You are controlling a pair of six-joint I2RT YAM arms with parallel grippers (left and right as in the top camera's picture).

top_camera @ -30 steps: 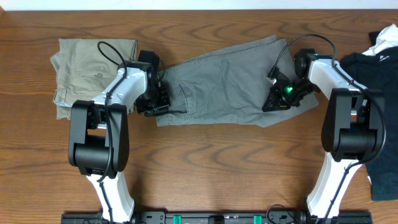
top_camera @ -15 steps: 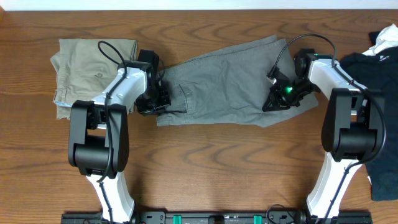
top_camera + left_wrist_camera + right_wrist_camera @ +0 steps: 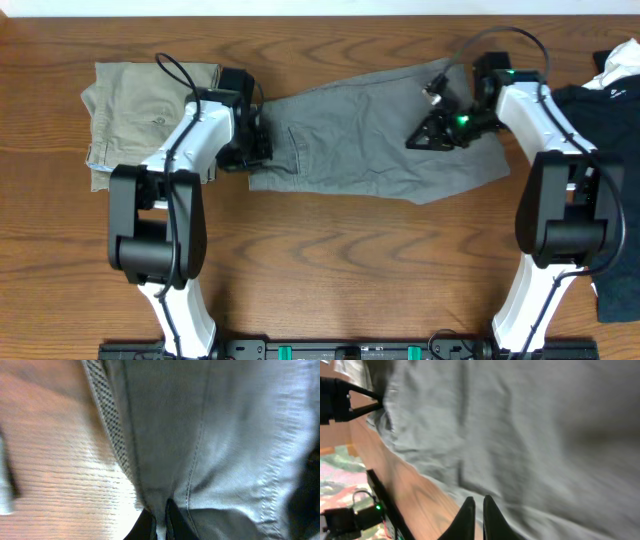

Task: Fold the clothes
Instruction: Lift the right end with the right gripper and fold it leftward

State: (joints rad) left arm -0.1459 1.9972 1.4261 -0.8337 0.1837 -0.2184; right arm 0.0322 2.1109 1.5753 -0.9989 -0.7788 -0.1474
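The grey shorts (image 3: 370, 140) lie spread and wrinkled across the middle of the table. My left gripper (image 3: 258, 150) is at their left edge. In the left wrist view its fingers (image 3: 161, 517) are shut on a fold of the grey cloth (image 3: 225, 435) beside a stitched seam. My right gripper (image 3: 415, 140) is over the right half of the shorts. In the right wrist view its fingers (image 3: 476, 510) are closed together above the grey cloth (image 3: 520, 425), near its edge, and no cloth hangs from them.
Folded khaki trousers (image 3: 140, 110) lie at the far left, close to the left arm. A black garment (image 3: 605, 130) with a white label lies at the right edge. Bare wooden table (image 3: 350, 270) runs along the front.
The right gripper has moved up and left across the shorts. The left gripper has shifted slightly toward the back, and the left edge of the shorts has moved with it.
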